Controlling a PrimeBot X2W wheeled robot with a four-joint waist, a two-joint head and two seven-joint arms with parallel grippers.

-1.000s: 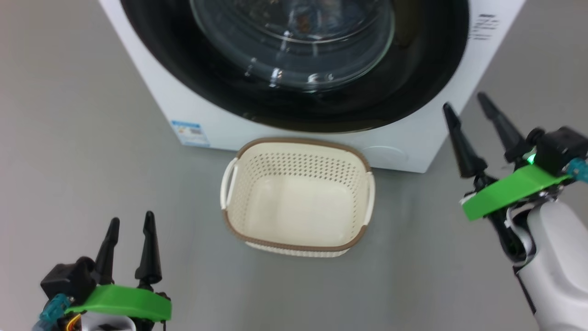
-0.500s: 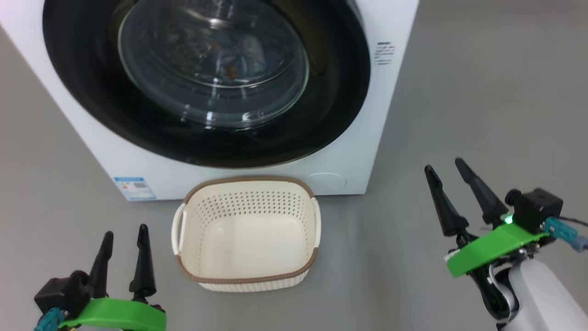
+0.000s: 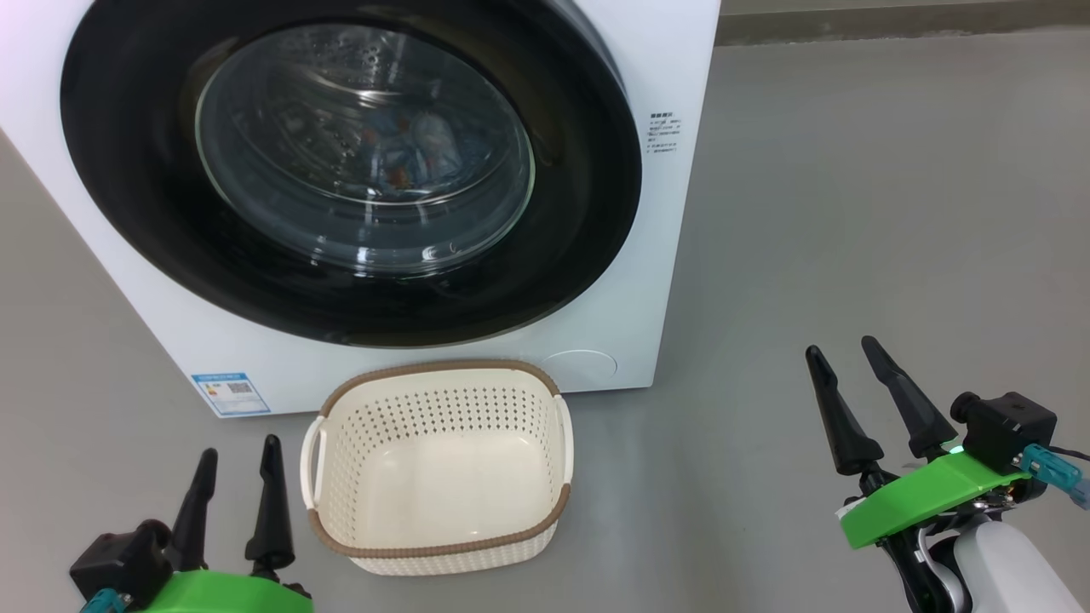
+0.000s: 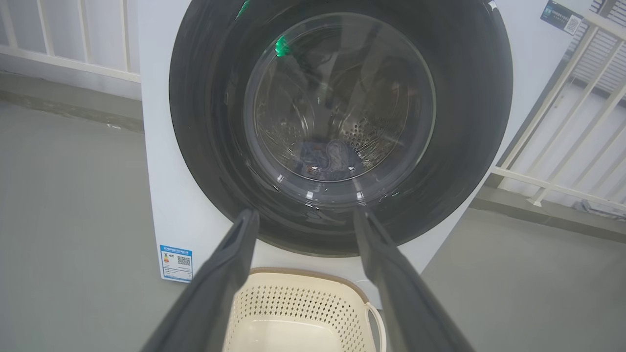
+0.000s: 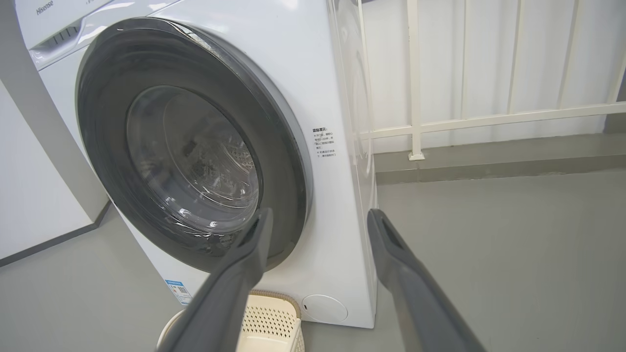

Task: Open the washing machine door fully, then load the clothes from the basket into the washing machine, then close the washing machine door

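We look done: the door (image 3: 349, 230) is shut, the clothes (image 3: 409, 146) lie behind its glass, and the basket (image 3: 443, 547) in front is empty. Our left gripper (image 3: 240, 449) and right gripper (image 3: 841, 346) are wide open, holding nothing.

A smooth grey floor (image 3: 851, 213) is lying evenly lit — a white railing of upright bars (image 5: 414, 73) is standing on a low grey kerb (image 5: 489, 164), and a plain white wall with dark skirting (image 5: 29, 205) is meeting the floor.
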